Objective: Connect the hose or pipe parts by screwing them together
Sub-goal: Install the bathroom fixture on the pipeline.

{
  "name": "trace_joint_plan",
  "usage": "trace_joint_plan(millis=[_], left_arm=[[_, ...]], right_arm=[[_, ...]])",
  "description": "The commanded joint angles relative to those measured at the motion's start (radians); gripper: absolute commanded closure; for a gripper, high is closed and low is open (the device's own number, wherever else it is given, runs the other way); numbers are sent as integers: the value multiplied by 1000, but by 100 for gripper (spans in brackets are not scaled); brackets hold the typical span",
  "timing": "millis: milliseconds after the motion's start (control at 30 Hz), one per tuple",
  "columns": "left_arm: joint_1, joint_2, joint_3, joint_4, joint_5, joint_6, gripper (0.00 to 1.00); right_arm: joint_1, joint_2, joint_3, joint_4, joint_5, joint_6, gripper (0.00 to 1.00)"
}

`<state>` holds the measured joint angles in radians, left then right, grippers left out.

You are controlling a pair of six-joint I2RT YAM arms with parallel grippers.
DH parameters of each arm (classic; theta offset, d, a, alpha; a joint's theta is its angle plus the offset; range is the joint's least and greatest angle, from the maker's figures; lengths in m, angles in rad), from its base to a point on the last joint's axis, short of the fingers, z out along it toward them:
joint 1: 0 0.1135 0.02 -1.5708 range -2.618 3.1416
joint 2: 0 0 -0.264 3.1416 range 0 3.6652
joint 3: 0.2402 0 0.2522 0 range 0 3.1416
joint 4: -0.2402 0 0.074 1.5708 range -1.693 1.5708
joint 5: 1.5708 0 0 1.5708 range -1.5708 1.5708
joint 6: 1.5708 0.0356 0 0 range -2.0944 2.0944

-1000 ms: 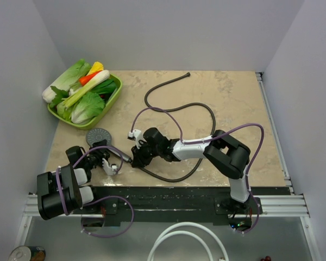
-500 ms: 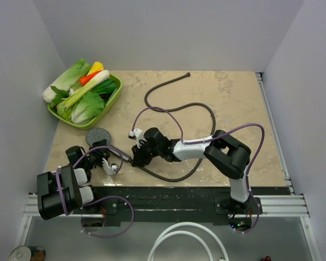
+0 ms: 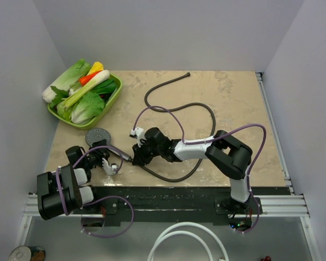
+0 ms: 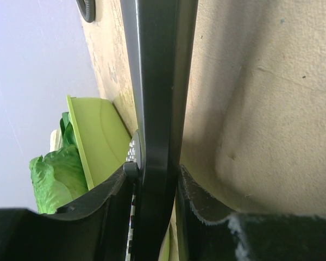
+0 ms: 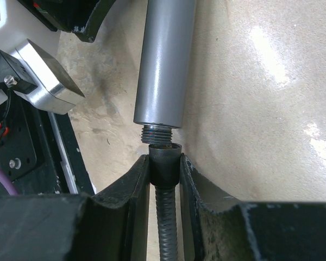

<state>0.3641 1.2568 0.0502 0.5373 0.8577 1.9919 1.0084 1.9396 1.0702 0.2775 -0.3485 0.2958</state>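
Note:
The grey shower-head disc (image 3: 99,136) lies at the table's front left, and its grey handle (image 5: 165,60) points right. My left gripper (image 3: 110,166) is shut on that handle (image 4: 157,109), with the disc's white nubs (image 4: 133,152) showing beside one finger. The dark-brown hose (image 3: 198,106) loops across the middle of the table. My right gripper (image 5: 164,163) is shut on the hose's end nut (image 5: 164,157). The nut's mouth sits right at the handle's threaded end (image 5: 160,134), in line with it. From the top view the right gripper (image 3: 135,156) meets the handle tip.
A green tray (image 3: 111,100) of vegetables stands at the back left, and the left wrist view shows its wall (image 4: 98,141). The hose's free end (image 3: 187,74) lies near the back edge. A thick white tube (image 3: 179,239) loops below the table front.
The right wrist has shifted very slightly to the right. The hose nut, handle and left arm stay where they were.

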Motion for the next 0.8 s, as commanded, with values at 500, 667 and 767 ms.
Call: trace_joint_plan(millis=[500, 667, 767], left_arm=[[-4, -4, -300, 35, 69, 734, 100], [-5, -5, -300, 35, 69, 736, 100], [-5, -7, -300, 36, 72, 734, 100]], right_arm=[[-4, -30, 30, 172, 29, 88, 77], [-1, -8, 50, 181, 42, 115, 77], [6, 10, 62, 184, 45, 131, 77]])
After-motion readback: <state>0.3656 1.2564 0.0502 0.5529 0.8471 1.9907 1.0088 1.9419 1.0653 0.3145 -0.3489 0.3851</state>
